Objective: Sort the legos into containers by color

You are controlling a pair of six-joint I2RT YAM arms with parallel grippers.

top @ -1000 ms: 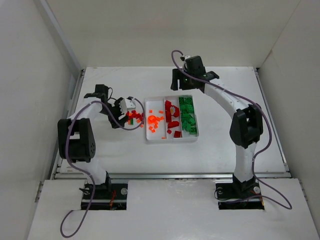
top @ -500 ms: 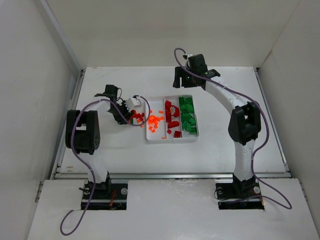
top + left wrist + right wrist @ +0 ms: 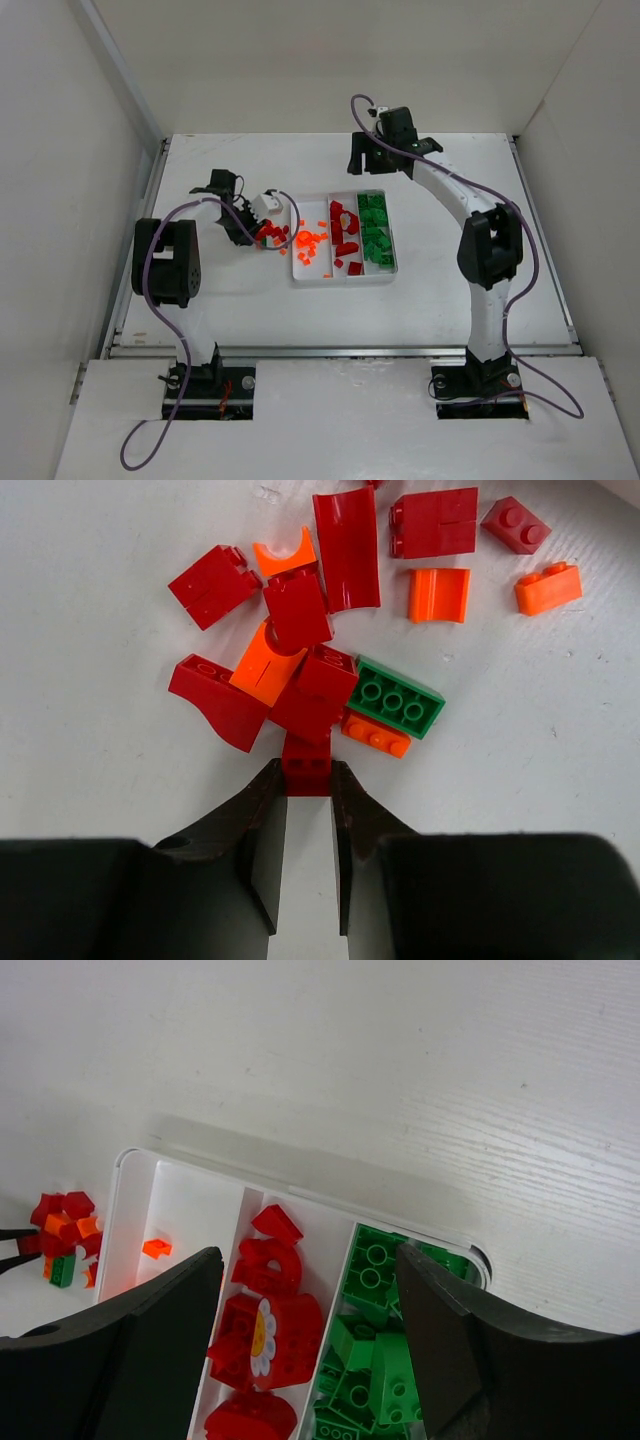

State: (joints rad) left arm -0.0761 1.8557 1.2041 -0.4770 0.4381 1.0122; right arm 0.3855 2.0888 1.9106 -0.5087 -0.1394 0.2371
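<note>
One tray [image 3: 343, 283] with three compartments [image 3: 308, 212]: orange legos [image 3: 310, 240] left, red middle, green right. The right gripper [image 3: 308, 1257] hangs spread and empty over its far end. The left gripper [image 3: 306, 772] pinches one red brick [image 3: 308, 752] in the pile [image 3: 300, 610] just beside the tray: about eight red, five orange, one green.

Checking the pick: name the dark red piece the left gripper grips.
The small dark red brick nearest the wrist camera, clamped in the left gripper; the other reds lie free beyond.
</note>
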